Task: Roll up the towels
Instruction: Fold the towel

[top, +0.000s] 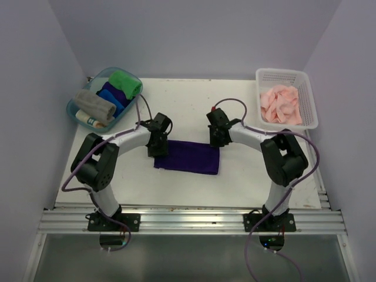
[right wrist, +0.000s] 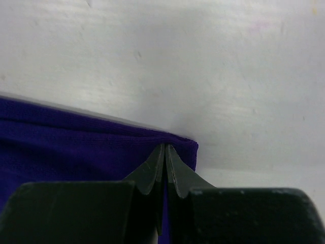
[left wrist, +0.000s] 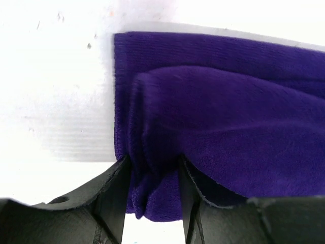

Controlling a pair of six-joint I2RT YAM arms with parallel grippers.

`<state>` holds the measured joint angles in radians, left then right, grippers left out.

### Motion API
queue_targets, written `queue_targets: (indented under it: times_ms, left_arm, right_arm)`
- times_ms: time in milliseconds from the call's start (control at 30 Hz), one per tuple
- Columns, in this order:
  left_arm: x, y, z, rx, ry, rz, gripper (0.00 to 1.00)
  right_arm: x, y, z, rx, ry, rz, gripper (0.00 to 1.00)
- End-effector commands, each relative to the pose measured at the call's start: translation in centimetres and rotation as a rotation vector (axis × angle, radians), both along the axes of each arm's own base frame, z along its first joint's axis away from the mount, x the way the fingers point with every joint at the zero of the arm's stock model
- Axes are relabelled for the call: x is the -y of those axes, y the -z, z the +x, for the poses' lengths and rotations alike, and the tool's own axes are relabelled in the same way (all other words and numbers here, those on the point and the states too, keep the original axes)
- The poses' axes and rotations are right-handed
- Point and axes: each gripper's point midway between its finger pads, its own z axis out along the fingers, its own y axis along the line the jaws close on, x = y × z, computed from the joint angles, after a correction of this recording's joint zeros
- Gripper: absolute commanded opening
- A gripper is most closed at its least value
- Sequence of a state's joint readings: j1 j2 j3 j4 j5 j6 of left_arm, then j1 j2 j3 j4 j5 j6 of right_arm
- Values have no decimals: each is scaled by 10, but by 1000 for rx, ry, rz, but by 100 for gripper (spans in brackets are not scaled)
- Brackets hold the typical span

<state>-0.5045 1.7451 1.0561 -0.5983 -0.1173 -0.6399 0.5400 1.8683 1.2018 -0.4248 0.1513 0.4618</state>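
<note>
Overhead view: a purple towel [top: 188, 157] lies flat on the white table [top: 176, 106] between the two arms, its long side running left to right, with the right gripper at its far edge and the left at its left end.

Left gripper [top: 157, 147], at the towel's left end: the wrist view shows its jaws about half apart, and its fingers [left wrist: 109, 203] stand open on either side of a bunched fold of purple cloth, not yet closed on it. The layer above that fold is raised and rounded.

Right gripper [top: 216, 140], at the far right corner: in the wrist view the jaws are drawn together to a thin slit. The tips rest on the towel's hem, and a sliver of purple shows between them, so it pinches the edge.

Far left corner of the table: a blue tub [top: 71, 110] holds rolled towels, including a grey towel [top: 94, 104], a blue towel [top: 111, 94] and a green towel [top: 126, 84].

Far right corner: a white basket [top: 282, 73] holds loose pink towels [top: 281, 104], well apart from both grippers.
</note>
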Motion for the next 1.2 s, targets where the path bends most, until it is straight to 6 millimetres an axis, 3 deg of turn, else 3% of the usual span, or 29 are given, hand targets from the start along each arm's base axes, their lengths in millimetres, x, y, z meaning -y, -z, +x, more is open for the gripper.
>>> queue_targets:
  times_ms: [0,33,67,133,167,200,267,300,367,467,567,667,767,833,967,1000,1067,1100,1167]
  left_arm:
    - [2,20,24,-6,20,55,45]
    - [7,20,30,-6,21,50,45]
    - [9,29,33,-28,29,55,45]
    - [25,19,58,12,43,33,45]
    - [27,28,64,-3,51,42,45]
    - [40,15,85,42,64,19,45]
    - [50,12,99,46,90,11,45]
    - [61,4,117,80,113,-1,45]
    - [76,-6,127,108,157,-12,45]
    - [94,-56,147,240,217,-42,48]
    - [95,-92,149,324,242,-62,53]
    - [89,-111,140,346,249,-67,57]
    - [84,-115,125,338,247,-81,57]
    - [76,-104,113,309,227,-75,56]
    - [73,-101,95,294,207,-114,55]
    - [73,-90,85,258,206,-136,54]
    - [80,-90,80,269,209,-193,54]
    - [84,-77,68,225,217,-231,53]
    - [91,-70,65,216,217,-272,53]
  right_arm:
    - [33,9,-41,-56,87,-46,5]
    - [41,20,-62,-97,96,-42,4]
    - [40,8,-68,-67,104,-4,4]
    - [46,17,-99,-99,135,11,4]
    - [43,9,-106,-76,138,42,4]
    - [32,8,-121,-81,124,67,4]
    - [22,9,-144,-93,89,76,4]
    - [5,3,-158,-83,48,99,4]
    - [-8,-3,-174,-86,0,94,4]
    - [-7,-26,-166,-10,9,98,5]
    - [-6,-52,-150,93,3,102,10]
    - [-14,-62,-134,129,-26,62,11]
    - [-29,-64,-119,134,-61,36,11]
    - [-37,-68,-110,151,-82,36,11]
    - [-48,-55,-97,132,-111,32,11]
    - [-47,-54,-92,131,-113,31,11]
    - [-47,-47,-87,121,-112,32,11]
    - [-44,-40,-84,102,-110,27,11]
    - [-40,-30,-81,87,-102,23,11]
